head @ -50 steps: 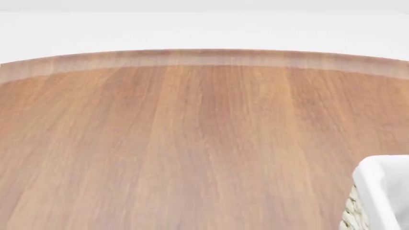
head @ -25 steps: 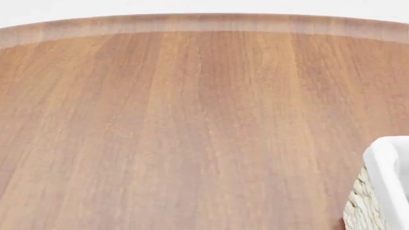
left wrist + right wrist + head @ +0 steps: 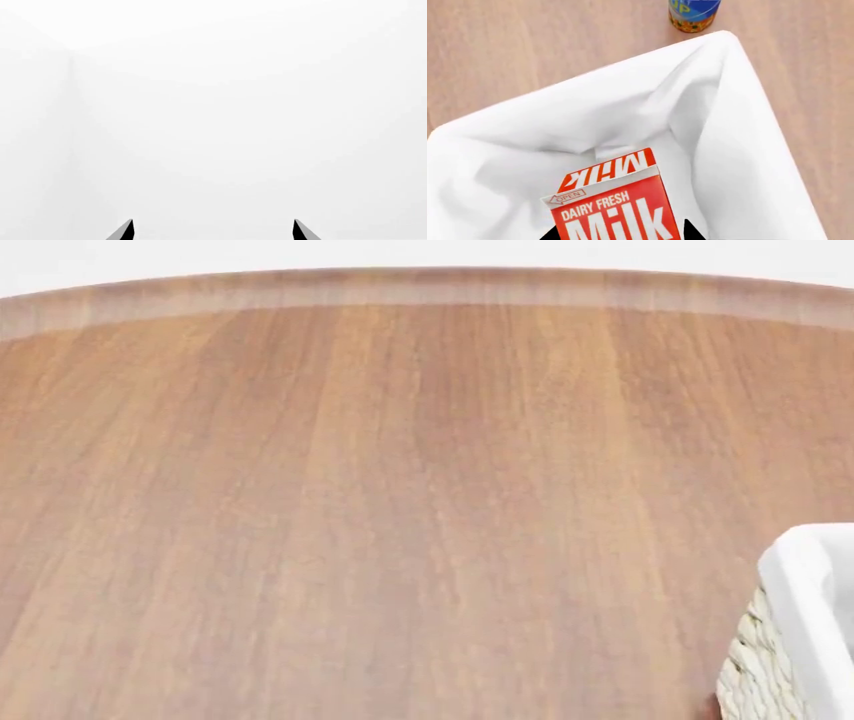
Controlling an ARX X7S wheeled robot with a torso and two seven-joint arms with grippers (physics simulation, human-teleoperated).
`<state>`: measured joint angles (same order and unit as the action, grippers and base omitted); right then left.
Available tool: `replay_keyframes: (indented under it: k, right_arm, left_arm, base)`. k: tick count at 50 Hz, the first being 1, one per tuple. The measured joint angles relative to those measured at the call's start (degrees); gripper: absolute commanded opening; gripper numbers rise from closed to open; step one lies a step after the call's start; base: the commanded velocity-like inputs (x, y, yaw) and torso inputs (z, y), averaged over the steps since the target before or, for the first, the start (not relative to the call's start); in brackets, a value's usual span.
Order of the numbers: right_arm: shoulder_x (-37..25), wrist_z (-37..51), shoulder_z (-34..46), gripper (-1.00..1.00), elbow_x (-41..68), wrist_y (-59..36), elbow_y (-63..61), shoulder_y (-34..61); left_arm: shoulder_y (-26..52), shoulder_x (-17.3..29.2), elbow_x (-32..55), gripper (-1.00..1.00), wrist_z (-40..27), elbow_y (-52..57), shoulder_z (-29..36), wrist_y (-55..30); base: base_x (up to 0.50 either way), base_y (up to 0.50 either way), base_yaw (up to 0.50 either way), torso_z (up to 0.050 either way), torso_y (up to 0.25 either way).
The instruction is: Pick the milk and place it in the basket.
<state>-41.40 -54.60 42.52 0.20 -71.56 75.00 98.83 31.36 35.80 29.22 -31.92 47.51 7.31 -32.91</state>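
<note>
In the right wrist view the milk (image 3: 607, 210), a red carton with white "Milk" lettering, sits between the two dark fingertips of my right gripper (image 3: 620, 235), which is shut on it. The carton hangs over the inside of the basket (image 3: 747, 150), whose white cloth lining fills most of that view. In the head view only a corner of the basket (image 3: 807, 620) shows at the lower right, with woven wicker under the white rim. My left gripper (image 3: 213, 230) is open and faces blank white, with nothing between its fingers. Neither arm shows in the head view.
A small blue and orange can (image 3: 694, 12) stands on the wooden table (image 3: 527, 45) just beyond the basket's far corner. In the head view the brown table (image 3: 400, 490) stretches to its curved far edge.
Between one second and half a second ago the head view tilted down, so the table's far edge rose and more of the basket corner showed. Nothing has shifted since.
</note>
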Motion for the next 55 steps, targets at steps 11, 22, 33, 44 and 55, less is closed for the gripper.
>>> replay_keyframes:
  k: [11, 22, 33, 44, 55]
  right_arm:
    - [0.2, 0.2, -0.8, -1.0, -0.3, -0.2, 0.0, -0.7]
    - [0.2, 0.3, -1.6, -1.0, -0.2, 0.1, 0.0, -1.3]
    - [0.2, 0.2, -2.3, 1.0, -0.1, 0.5, 0.0, -1.3]
    - [0.4, -0.1, -2.3, 1.0, -0.1, 0.3, -0.1, -0.6]
    - [0.5, -0.5, -2.0, 1.0, -0.2, 0.7, -0.1, -0.2]
  left_arm:
    - [-0.1, 0.1, 0.0, 1.0, -0.1, 0.0, 0.0, 0.1]
    - [-0.4, 0.2, -0.1, 1.0, -0.2, -0.1, 0.0, 0.4]
    - [-0.5, 0.3, -0.1, 1.0, -0.3, -0.2, 0.0, 0.7]
    - [-0.5, 0.5, 0.1, 1.0, -0.4, -0.1, -0.1, 0.6]
    - [-0.3, 0.6, 0.3, 1.0, -0.6, 0.0, -0.1, 0.4]
  base:
    - [0.0, 0.0, 0.0, 0.0, 0.001]
    - [0.0, 0.0, 0.0, 0.0, 0.001]
    - [0.0, 0.0, 0.0, 0.001, 0.001]
    - [0.0, 0.0, 0.0, 0.0, 0.0]
    - [0.0, 0.0, 0.0, 0.0, 0.0]
